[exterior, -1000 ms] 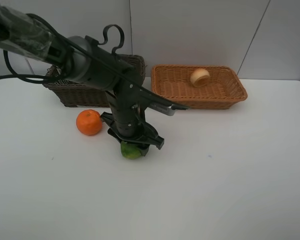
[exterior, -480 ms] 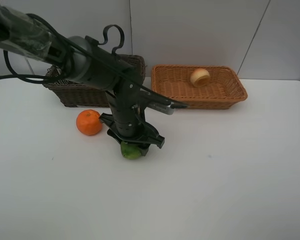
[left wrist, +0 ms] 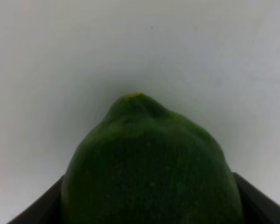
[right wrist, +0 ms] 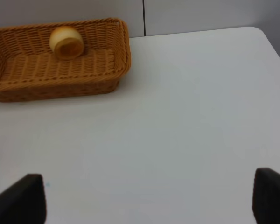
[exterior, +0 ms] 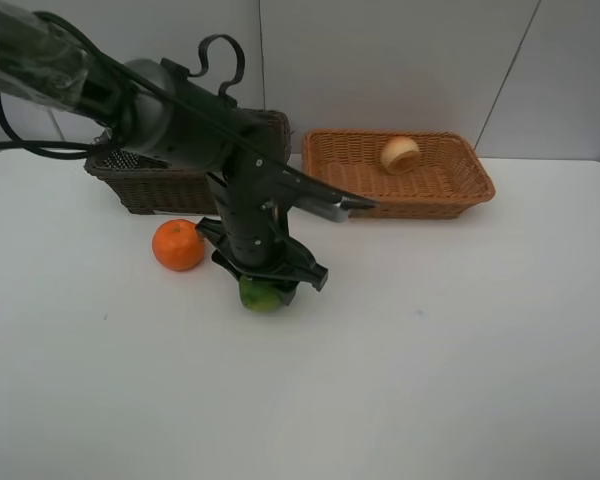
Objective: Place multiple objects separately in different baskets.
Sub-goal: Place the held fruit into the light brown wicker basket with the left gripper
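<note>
My left gripper (exterior: 265,283) points down at the middle of the table, shut on the green oval fruit (exterior: 261,294). That green fruit (left wrist: 149,168) fills the left wrist view, with dark fingers (left wrist: 263,203) on either side of it. An orange tangerine (exterior: 178,245) lies just left of the gripper. The dark brown basket (exterior: 145,190) stands behind the arm at the back left. The light orange-tan basket (exterior: 450,190) at the back right holds a pale yellow round item (exterior: 400,154). My right gripper (right wrist: 149,200) is open, with nothing between its fingers (right wrist: 23,198).
The left arm reaches in from the upper left and hides much of the dark basket's inside. In the right wrist view the tan basket (right wrist: 60,70) with the pale round item (right wrist: 66,42) lies ahead across bare white table.
The left gripper has barely moved, just a touch upward, and the green fruit has moved with it. The tangerine and both baskets stay put.
</note>
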Robot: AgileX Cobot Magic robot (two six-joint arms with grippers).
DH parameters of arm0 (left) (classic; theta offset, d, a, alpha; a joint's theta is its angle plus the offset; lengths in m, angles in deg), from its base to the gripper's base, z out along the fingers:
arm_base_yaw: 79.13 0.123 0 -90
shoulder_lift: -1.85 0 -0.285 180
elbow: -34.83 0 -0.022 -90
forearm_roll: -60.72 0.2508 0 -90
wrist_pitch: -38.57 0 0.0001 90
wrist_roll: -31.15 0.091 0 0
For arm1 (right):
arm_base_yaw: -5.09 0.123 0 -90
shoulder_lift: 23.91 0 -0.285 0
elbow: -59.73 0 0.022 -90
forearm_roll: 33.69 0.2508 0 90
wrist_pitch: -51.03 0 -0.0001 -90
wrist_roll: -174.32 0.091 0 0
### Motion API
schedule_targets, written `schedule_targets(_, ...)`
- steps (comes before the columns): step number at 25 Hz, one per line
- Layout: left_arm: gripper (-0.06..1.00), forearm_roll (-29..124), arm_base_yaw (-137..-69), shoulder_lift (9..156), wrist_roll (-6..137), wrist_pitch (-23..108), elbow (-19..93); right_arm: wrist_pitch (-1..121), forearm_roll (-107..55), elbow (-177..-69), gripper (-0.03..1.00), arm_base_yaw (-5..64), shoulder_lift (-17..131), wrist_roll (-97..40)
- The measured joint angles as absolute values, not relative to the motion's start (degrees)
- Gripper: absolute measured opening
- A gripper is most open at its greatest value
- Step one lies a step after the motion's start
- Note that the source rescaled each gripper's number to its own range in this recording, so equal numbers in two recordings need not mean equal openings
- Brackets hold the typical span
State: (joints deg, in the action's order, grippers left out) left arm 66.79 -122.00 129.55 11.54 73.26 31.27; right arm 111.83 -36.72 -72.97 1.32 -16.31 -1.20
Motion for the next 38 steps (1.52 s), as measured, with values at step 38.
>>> schedule_targets(38,0.77,71.11,-119.73,134.68,14.09,47.96,54.46,111.83,-36.72,-72.97,0.95,1.32,-16.31,-1.2)
